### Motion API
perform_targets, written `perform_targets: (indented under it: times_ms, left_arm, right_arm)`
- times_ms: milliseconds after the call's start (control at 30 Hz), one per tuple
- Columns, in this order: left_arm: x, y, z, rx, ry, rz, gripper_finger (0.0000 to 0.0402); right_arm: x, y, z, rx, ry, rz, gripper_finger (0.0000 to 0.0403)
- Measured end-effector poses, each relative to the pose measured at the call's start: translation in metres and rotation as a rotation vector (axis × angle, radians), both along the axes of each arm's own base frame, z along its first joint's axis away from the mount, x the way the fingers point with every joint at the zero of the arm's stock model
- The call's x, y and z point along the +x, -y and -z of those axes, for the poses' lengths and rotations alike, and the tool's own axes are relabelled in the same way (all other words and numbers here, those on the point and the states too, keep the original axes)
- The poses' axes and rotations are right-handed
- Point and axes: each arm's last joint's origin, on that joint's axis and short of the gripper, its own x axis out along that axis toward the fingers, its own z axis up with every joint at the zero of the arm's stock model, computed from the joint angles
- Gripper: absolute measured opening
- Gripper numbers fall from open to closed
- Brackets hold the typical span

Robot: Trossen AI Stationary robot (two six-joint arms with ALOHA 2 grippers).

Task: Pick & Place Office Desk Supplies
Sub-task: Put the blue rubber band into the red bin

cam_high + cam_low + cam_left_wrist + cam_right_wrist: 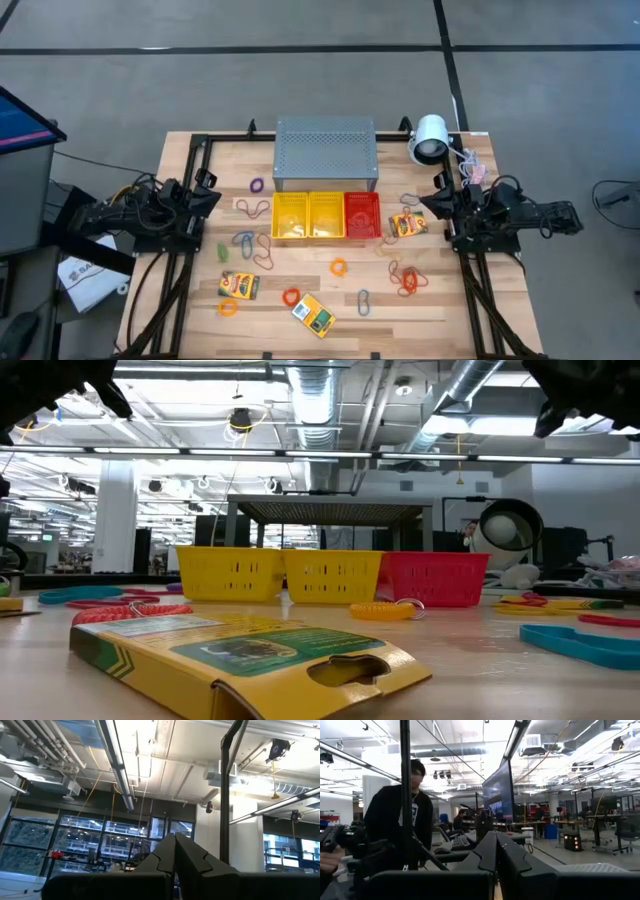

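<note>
Left gripper (213, 192): parked at the table's left edge, raised off the wood, fingers (165, 857) clenched together on nothing.
Table (440, 310): light wood with a dark frame along both sides.
Purple band (257, 185): a small loop on the wood, left of the grey box.
Front-left crayon box (239, 285): yellow-and-green card box lying flat near the front left, with an orange band (229, 307) just in front of it.
Blue-grey clips (243, 241): oval loops lying left of the baskets, near thin orange loops.
Grey perforated box (326, 153): at the table's back centre, directly behind the baskets.
Yellow baskets (308, 215): two mesh baskets side by side at the table's centre.
Front-centre crayon box (313, 315): lies tilted near the front edge; it fills the foreground of the low view.
Red band (291, 296): a loop just beside that box.
Red basket (362, 214): touching the right yellow basket.
Right crayon box (407, 224): lies just right of the red basket.
Red and orange loops (405, 279): clustered on the wood in front of the right crayon box.
White lamp (430, 139): at the back right corner.
Right gripper (432, 203): parked at the right edge, near the right crayon box but above it, fingers (490, 855) pressed together, empty.
Person (395, 827): in dark clothing, standing in the room beyond the table.
</note>
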Motion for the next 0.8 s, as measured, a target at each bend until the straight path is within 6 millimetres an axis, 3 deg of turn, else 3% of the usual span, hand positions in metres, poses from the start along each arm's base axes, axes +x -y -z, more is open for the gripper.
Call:
perform_targets:
  times_ms: [233,500,800]
  left_arm:
    - [0.004,-0.001,0.003,0.036,-0.041,-0.049,0.0]
    - [0.026,-0.001,0.011,0.089,-0.233,-0.083,0.0026]
    - [0.052,-0.001,-0.025,0.104,-0.302,-0.113,0.0065]
  right_arm:
    - [0.0,0.001,-0.001,0.002,0.008,0.017,0.0]
    - [0.0,0.003,-0.004,-0.107,0.04,0.087,0.0]
    - [0.022,0.009,-0.007,-0.084,0.014,0.145,0.0]
